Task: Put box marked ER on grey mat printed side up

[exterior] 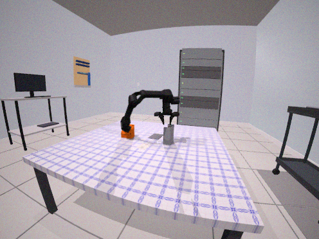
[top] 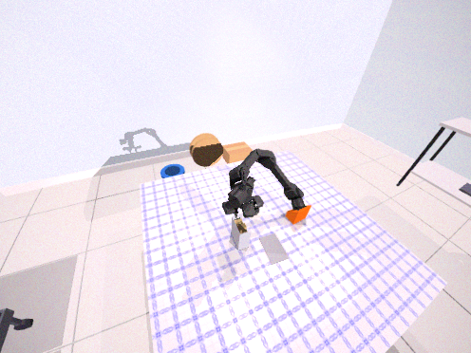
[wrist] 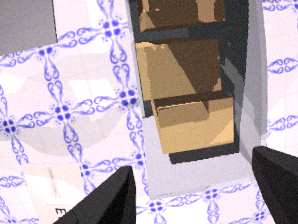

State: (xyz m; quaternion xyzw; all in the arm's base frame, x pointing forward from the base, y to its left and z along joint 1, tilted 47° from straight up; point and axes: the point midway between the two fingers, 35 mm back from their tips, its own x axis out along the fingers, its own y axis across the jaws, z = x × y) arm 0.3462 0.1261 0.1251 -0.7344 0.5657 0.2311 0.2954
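Indoors, pincer (top: 243, 212) (exterior: 166, 120) (wrist: 194, 167) parted, gripping nothing; checked cloth (top: 199, 294) (exterior: 154, 173) (wrist: 95, 125) beneath, pale walls (top: 166, 71) (exterior: 145, 64) around.

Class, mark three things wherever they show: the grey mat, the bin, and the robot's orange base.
Grey mat (top: 273, 249) (exterior: 155, 136) (wrist: 25, 22): top, exterior and wrist; its flat upper surface.
Bin (top: 241, 242) (exterior: 168, 138) (wrist: 195, 176): top, exterior, wrist; outer wall, except wrist, bare floor.
Orange base (top: 298, 215) (exterior: 128, 135): top, exterior; its side.

Open jaws (top: 243, 213) (exterior: 167, 123) pointing down.
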